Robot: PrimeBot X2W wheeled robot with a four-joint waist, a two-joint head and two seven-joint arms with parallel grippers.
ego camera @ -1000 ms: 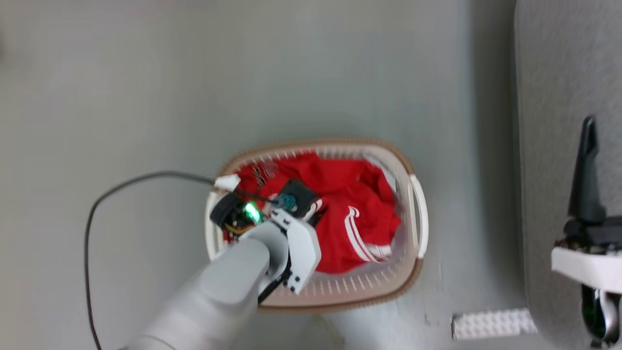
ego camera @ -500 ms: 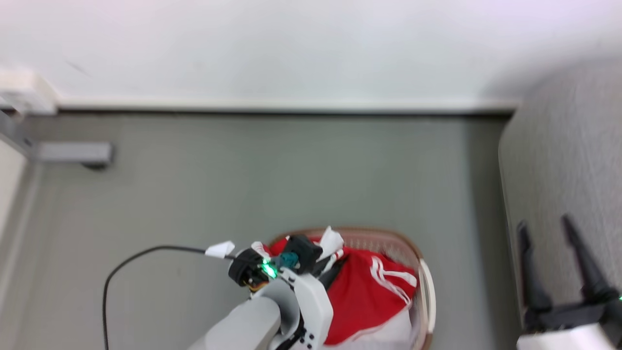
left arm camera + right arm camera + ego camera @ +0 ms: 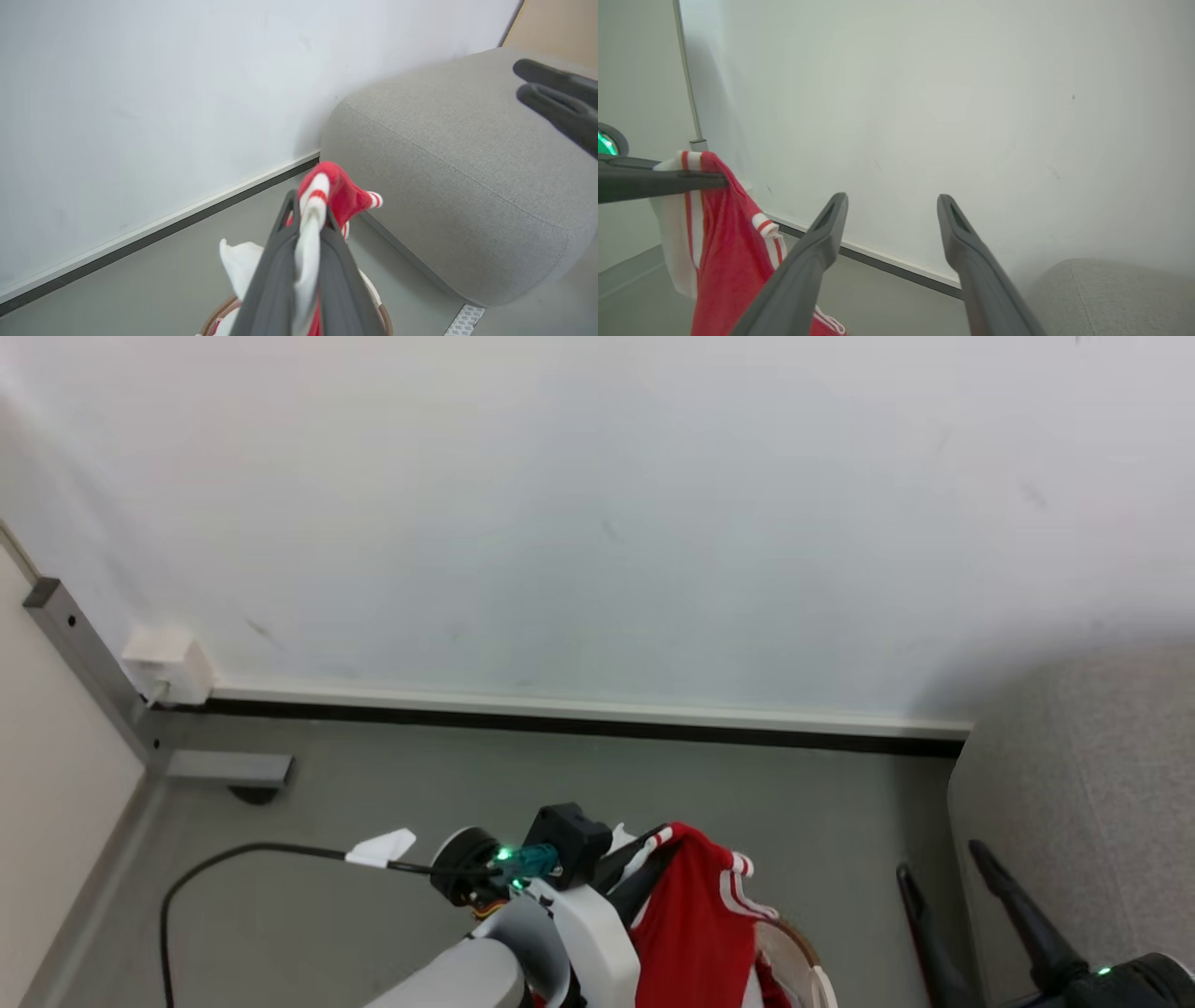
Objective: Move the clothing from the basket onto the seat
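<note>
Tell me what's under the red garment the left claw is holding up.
Under the red garment clamped in the left claw, part of the basket shows: tan rim and white handle. The hanging cloth covers part of its inside.

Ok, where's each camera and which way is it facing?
Head view: on the head, facing forward and down at wall and floor; left gripper clamping the clothing, right gripper open lower right.
Left wrist view: on the left wrist, facing along its fingers to the seat; right gripper's tips upper right.
Right wrist view: on the right wrist, facing the wall between its open fingers.
Shared: all three show the clothing and seat.
</note>
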